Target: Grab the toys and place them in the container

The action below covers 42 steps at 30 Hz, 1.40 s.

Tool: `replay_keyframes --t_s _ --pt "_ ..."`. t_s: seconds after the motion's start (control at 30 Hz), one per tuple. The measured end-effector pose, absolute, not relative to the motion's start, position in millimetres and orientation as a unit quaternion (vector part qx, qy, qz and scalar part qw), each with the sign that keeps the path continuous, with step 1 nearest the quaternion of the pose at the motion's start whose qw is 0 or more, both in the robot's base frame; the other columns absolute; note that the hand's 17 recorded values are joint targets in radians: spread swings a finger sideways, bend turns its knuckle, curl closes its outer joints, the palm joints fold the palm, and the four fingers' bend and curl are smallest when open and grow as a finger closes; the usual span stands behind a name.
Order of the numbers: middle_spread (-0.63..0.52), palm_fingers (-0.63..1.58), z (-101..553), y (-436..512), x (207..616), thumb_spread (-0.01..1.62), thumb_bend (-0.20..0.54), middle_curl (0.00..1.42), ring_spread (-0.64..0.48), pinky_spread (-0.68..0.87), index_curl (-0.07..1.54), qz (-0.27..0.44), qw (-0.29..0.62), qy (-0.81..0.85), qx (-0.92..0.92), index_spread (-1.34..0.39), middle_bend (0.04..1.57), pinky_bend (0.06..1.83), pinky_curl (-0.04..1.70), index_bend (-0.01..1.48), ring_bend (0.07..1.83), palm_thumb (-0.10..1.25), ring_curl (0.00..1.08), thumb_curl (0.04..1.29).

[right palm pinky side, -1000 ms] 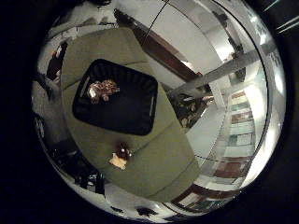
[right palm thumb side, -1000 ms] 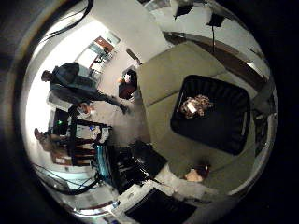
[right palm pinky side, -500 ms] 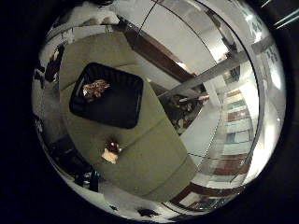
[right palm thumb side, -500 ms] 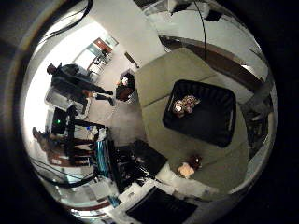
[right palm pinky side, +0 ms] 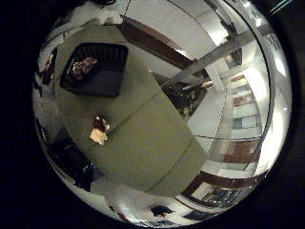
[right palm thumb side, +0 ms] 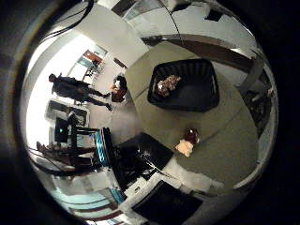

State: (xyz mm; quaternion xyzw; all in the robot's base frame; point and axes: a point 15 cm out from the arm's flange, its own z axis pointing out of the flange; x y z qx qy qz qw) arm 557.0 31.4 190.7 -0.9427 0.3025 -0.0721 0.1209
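Note:
A black container stands on a green table, with a brown and white toy lying in it. A second small toy, tan and dark, lies on the table away from the container. The right little finger side palm view shows the same container, the toy in it and the loose toy on the table. All are small and far below the palm.
The table stands in a room with a pale floor. Dark equipment and a frame stand beside the table. A wooden counter or bench runs along the wall past the table's far side.
Both views have shifted: the camera has moved, and the container now lies nearer the edge of the little finger side view, and the loose toy closer to the middle of the thumb side view. The things themselves have not moved.

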Motion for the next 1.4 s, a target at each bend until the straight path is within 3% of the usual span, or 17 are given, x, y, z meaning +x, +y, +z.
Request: replay_keyframes --t_s 0.37,0.63,0.97,1.4 --pt "-0.1 0.32 107.0 -10.0 551.8 1.06 -0.024 0.35 -0.14 0.22 0.33 -0.032 0.092 0.336 -0.937 -0.43 0.34 0.99 -0.01 0.18 0.73 0.4 0.2 0.27" --pt "-0.06 0.28 52.8 -11.1 532.8 1.06 -0.026 0.35 -0.07 0.26 0.33 0.008 0.069 0.346 -0.936 -0.36 0.33 1.0 -0.01 0.18 0.7 0.39 0.19 0.27" --pt "0.01 0.37 16.4 -22.4 492.2 0.99 -0.036 0.35 0.04 0.34 0.37 0.017 0.047 0.43 -0.901 -0.22 0.32 0.95 -0.01 0.19 0.67 0.26 0.17 0.27" --pt "0.14 0.29 -11.7 -40.1 455.8 0.88 -0.035 0.35 0.18 0.43 0.35 0.029 -0.02 0.548 -0.836 -0.11 0.33 0.99 -0.01 0.17 0.62 0.13 0.16 0.29"
